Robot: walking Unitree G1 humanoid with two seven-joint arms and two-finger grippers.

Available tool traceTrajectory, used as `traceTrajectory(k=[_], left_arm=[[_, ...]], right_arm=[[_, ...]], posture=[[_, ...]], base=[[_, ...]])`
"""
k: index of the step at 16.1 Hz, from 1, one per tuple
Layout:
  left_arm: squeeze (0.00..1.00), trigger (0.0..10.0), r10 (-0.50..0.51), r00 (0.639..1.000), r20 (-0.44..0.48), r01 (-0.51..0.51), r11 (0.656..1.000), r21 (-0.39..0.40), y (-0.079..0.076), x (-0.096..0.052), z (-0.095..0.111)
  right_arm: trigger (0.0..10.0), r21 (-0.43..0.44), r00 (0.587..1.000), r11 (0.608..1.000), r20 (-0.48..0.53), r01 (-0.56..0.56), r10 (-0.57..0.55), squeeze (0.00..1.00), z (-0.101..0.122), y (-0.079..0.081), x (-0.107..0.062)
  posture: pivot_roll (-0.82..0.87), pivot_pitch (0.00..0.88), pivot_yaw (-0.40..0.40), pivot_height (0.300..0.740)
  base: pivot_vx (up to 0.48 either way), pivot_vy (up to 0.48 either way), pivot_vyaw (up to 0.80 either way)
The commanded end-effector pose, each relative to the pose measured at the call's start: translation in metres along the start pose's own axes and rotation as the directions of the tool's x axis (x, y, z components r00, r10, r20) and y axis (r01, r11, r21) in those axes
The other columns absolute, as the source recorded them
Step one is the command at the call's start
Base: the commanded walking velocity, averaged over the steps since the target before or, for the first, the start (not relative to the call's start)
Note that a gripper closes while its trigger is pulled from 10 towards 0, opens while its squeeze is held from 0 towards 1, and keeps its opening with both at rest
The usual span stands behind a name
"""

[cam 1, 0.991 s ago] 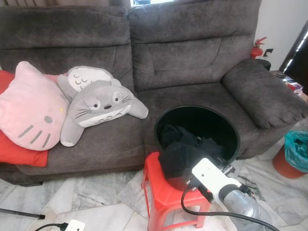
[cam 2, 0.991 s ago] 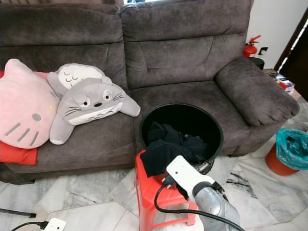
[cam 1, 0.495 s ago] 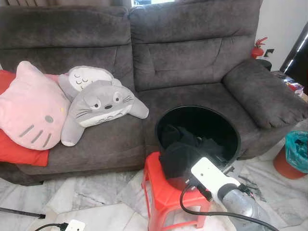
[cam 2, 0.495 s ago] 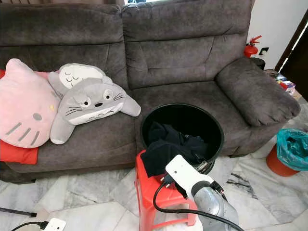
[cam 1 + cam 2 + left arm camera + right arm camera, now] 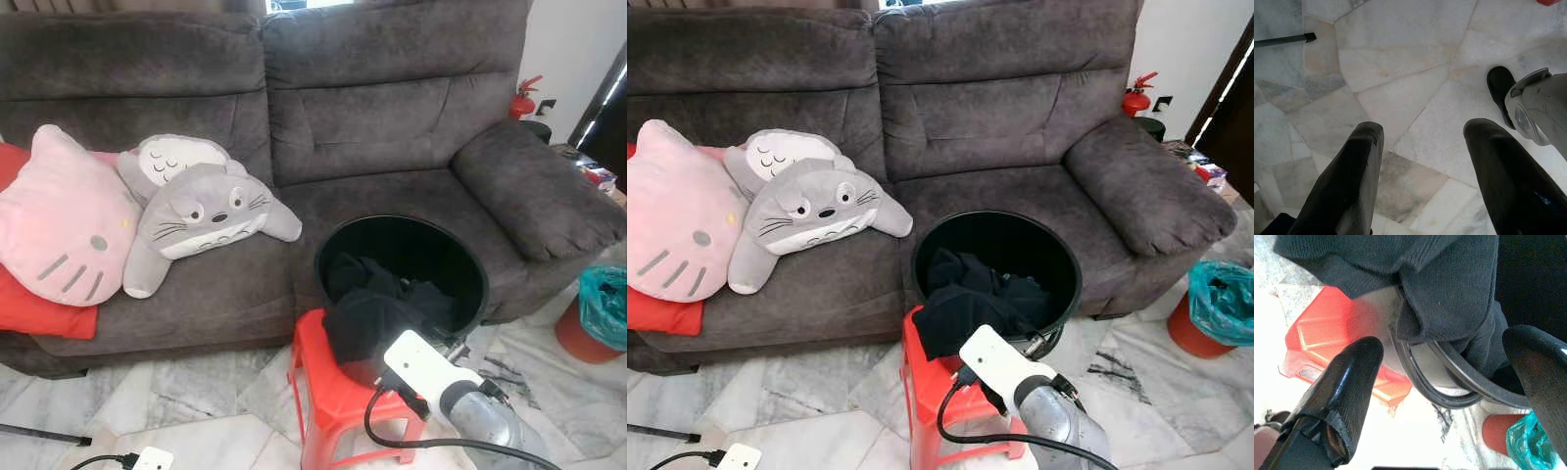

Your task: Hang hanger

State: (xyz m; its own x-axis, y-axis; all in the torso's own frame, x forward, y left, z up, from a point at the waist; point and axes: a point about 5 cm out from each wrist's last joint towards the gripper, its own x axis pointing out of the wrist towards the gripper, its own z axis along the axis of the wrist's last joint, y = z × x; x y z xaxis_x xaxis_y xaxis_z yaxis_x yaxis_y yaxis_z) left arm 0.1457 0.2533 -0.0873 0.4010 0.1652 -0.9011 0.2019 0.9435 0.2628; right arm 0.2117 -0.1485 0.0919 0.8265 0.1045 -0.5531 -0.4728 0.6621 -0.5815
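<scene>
The robot stands before a grey-brown plush sofa (image 5: pixel 392 127) with a round black bucket (image 5: pixel 402 269) just ahead of its right arm. The bucket sits on a red plastic stool (image 5: pixel 338 406) and holds dark, soft clothing (image 5: pixel 367 313), part of it draped over the near rim.

The right gripper (image 5: pixel 1449 382) hangs just at that near rim, its two long black fingers spread wide with nothing between them. Directly ahead of its fingers (image 5: pixel 1342 387) lies a knitted dark garment, and under it a thin curved dark band that may be the bucket's rim or handle; which, cannot be told. No hanger can be made out with certainty; if it is here, it is likely buried among the clothes in the bucket.

Judged from this, the step in hand is the reach into the bucket to pick up the hanger, so the task is near its start. The next move calls for lowering the open fingers past the floppy cloth and closing on something rigid rather than fabric.

The left gripper (image 5: pixel 1420 171) hangs idle, fingers parted and empty, over a pale, smooth marble floor (image 5: pixel 1400 63). Soft rounded cushions (image 5: pixel 127 215) lie on the sofa, well apart from the right gripper.
</scene>
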Motion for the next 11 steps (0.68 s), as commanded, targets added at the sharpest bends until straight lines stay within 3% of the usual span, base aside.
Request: traceTrajectory(k=[1, 7, 11], left_arm=[[0.0, 10.0, -0.001, 1.0, -0.011, 0.001, 1.0, 0.001, 0.0, -0.0002, -0.003], [0.0, 10.0, -0.001, 1.0, -0.01, 0.001, 1.0, 0.0, -0.0002, -0.0002, -0.0029], [0.0, 10.0, -0.001, 1.0, -0.01, 0.001, 1.0, 0.0, -0.0002, -0.0002, -0.0029]], right_arm=[[10.0, -0.003, 0.999, 1.0, 0.037, 0.013, -0.013, 0.0, 0.0071, -0.0023, 0.001], [10.0, -0.012, 0.996, 1.0, 0.088, 0.027, -0.025, 0.0, 0.0144, -0.0034, 0.0021], [10.0, -0.035, 0.998, 0.998, 0.033, 0.049, -0.047, 0.0, 0.0047, -0.0044, 0.0049]], posture=[[-0.25, 0.0, 0.019, 0.74], [-0.25, 0.0, 0.017, 0.74], [-0.25, 0.0, 0.017, 0.74]], base=[[0.0, 0.0, 0.0], [0.0, 0.0, 0.0], [0.0, 0.0, 0.0]])
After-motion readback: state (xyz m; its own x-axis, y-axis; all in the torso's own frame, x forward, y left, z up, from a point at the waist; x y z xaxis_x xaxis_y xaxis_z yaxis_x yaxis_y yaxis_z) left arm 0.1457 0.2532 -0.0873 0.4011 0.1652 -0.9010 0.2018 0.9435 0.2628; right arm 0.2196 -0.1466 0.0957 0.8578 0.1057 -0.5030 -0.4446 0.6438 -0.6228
